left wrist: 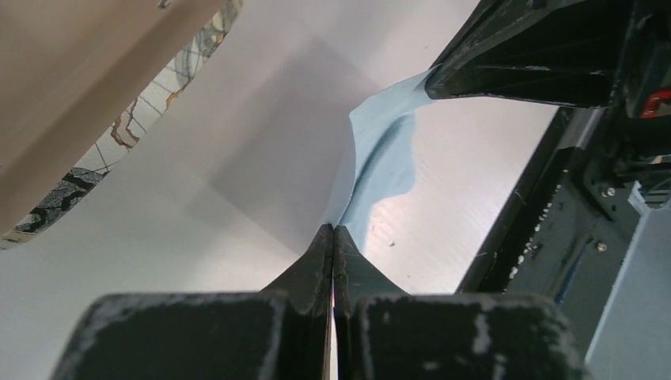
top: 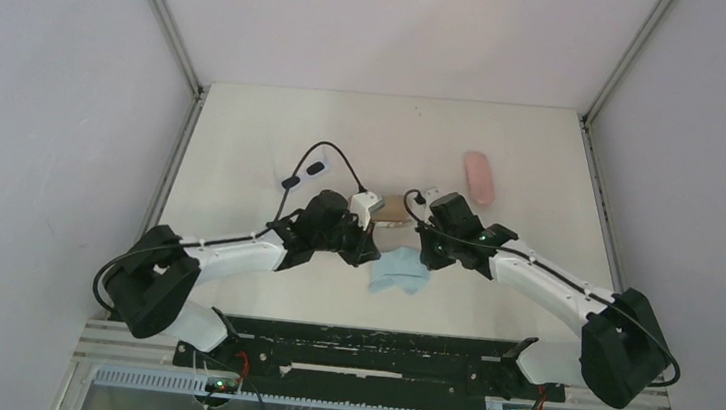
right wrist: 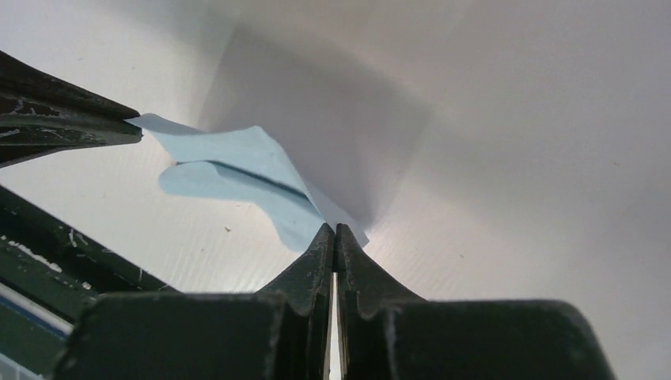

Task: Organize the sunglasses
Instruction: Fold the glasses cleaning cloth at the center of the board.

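While both arms reach inward over the white worktop [top: 246,123], their grippers meet near its centre, toward the near edge.

1. The left gripper [left wrist: 333,233] has its jaws pressed together, pinching one corner of a light-blue cloth [left wrist: 384,150].
2. The right gripper [right wrist: 334,233] has its jaws pressed together on the opposite corner of the same cloth.
3. The cloth spans the gap between the two grippers and sags with folds along its middle.
4. A tan case [top: 395,209] with a patterned edge lies just behind the cloth, between the two wrists.
5. A pink oval case [top: 479,177] lies farther back on the right, well apart from the grippers.
6. The white-framed sunglasses [top: 314,169] lie on the worktop behind and to the left of the left gripper, beside that arm's black cable [top: 339,152] and well apart from the cloth.
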Robot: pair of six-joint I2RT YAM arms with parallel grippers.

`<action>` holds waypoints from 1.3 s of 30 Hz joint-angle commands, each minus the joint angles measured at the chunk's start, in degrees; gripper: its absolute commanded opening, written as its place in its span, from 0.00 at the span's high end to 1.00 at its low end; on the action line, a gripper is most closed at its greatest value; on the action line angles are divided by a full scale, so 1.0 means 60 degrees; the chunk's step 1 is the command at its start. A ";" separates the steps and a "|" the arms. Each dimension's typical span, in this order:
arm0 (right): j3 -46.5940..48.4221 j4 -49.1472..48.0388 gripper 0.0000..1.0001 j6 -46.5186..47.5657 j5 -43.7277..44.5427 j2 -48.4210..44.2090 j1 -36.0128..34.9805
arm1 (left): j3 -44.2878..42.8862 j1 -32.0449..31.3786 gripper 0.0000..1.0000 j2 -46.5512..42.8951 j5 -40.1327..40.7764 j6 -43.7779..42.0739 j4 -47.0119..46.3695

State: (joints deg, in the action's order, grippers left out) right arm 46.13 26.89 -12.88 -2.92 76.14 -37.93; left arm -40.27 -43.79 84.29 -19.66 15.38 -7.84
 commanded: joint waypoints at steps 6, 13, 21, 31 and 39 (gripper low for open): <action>0.0065 0.0581 1.00 -0.0328 0.0296 -0.1591 -0.0551 | 0.0280 -0.0541 1.00 -0.1753 0.0466 -0.0045 0.0632; 0.0046 0.1077 1.00 -0.0820 0.0390 -0.2478 -0.1225 | 0.0400 -0.1158 1.00 -0.2615 0.1148 0.0089 0.1271; 0.0054 0.1919 1.00 -0.1540 0.0389 -0.3429 -0.2064 | 0.0544 -0.1756 1.00 -0.3758 0.1912 0.0434 0.2065; -0.0105 0.1876 1.00 -0.1480 0.0024 -0.2833 -0.1610 | 0.0057 -0.1813 1.00 -0.3065 0.2515 0.0391 0.2731; -0.0199 0.0836 1.00 -0.0688 -0.0239 -0.1747 -0.0462 | -0.0411 -0.1603 1.00 -0.1452 0.2985 0.0360 0.1775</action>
State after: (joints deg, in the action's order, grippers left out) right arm 44.77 37.01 -20.25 -3.51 63.77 -43.44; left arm -38.00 -54.50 73.23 -4.12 17.50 7.05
